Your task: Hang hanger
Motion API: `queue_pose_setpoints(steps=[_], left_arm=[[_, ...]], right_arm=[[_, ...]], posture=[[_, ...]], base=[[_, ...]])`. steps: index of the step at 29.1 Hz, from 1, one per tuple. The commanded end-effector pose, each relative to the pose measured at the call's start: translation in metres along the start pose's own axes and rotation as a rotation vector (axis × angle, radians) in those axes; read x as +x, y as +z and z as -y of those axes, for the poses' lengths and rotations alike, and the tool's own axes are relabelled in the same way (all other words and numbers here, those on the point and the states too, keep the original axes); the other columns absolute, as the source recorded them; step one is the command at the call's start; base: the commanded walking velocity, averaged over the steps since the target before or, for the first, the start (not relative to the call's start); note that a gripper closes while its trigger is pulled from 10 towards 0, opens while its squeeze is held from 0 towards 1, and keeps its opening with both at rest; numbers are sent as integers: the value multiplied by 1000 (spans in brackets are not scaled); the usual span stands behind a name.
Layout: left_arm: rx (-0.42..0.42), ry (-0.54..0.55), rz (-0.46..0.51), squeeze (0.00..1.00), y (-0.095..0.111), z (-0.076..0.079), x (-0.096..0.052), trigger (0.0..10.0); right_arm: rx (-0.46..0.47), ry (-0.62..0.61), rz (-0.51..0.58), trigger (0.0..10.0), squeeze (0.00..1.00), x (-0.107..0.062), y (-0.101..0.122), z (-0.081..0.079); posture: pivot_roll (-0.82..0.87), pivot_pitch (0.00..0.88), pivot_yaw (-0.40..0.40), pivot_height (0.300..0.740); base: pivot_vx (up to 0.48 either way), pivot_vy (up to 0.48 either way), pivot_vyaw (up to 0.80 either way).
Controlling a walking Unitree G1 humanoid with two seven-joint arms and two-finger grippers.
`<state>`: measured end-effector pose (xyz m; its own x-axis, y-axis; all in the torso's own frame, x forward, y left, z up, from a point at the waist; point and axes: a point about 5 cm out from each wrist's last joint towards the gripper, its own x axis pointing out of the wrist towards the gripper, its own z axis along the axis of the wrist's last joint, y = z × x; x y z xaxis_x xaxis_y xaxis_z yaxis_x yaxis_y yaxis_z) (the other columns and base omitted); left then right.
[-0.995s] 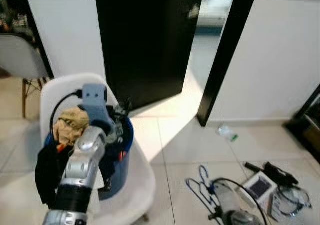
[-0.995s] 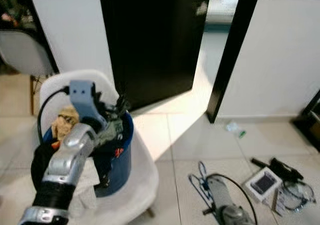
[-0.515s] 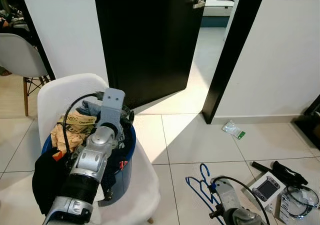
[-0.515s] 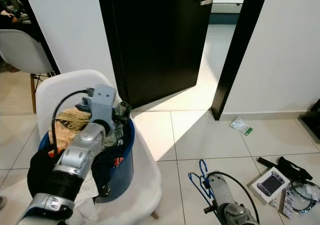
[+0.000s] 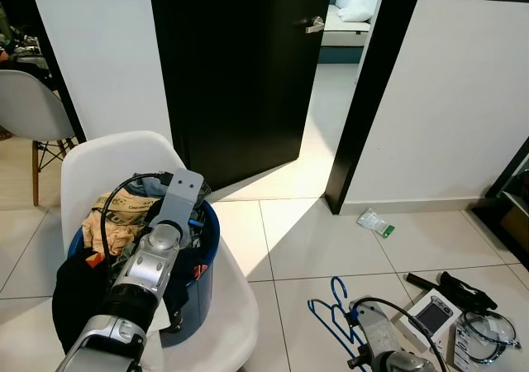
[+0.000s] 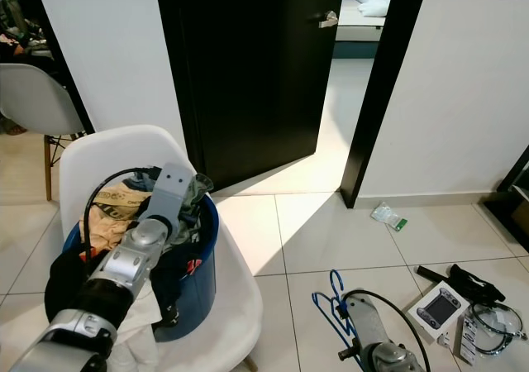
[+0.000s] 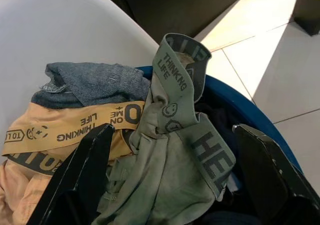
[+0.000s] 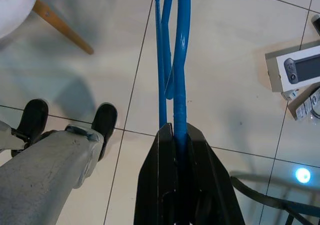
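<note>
Tiled hallway, black door ajar. I saw right end effector clamped on the blue hanger, well above the floor. Left end effector spread open above the laundry bucket. Nothing hung yet; no garment taken.

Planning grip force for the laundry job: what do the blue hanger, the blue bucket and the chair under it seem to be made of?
The blue hanger, clamped in the right end effector, looks like thin plastic-coated wire: slim, glossy rods. The blue bucket appears to be smooth rigid plastic with an even sheen. The white chair seems a moulded matte plastic shell, with a leg that looks like wood.
</note>
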<state>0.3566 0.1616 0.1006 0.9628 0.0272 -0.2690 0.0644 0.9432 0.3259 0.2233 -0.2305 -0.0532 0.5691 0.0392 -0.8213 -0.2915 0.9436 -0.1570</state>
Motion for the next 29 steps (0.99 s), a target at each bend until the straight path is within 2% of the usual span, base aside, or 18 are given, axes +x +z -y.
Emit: queue_pose_setpoints(steps=[1, 15, 24, 29], left_arm=[[10, 5, -17, 0, -7, 2, 0, 10000], [-25, 25, -33, 0, -25, 11, 3, 10000], [-25, 96, -19, 0, -27, -3, 3, 10000], [-18, 109, -9, 0, -28, -4, 3, 10000]], right_arm=[[2, -1, 3, 10000, 0, -1, -2, 1], [3, 0, 0, 10000, 0, -3, -9, 4], [3, 5, -9, 10000, 0, -5, -17, 4], [7, 9, -14, 10000, 0, -5, -22, 4]], posture=[[-53, 0, -51, 740], [-93, 0, -55, 740], [-104, 0, -51, 740], [-108, 0, -50, 740]], base=[[0, 0, 0], [0, 0, 0], [0, 0, 0], [0, 0, 0]])
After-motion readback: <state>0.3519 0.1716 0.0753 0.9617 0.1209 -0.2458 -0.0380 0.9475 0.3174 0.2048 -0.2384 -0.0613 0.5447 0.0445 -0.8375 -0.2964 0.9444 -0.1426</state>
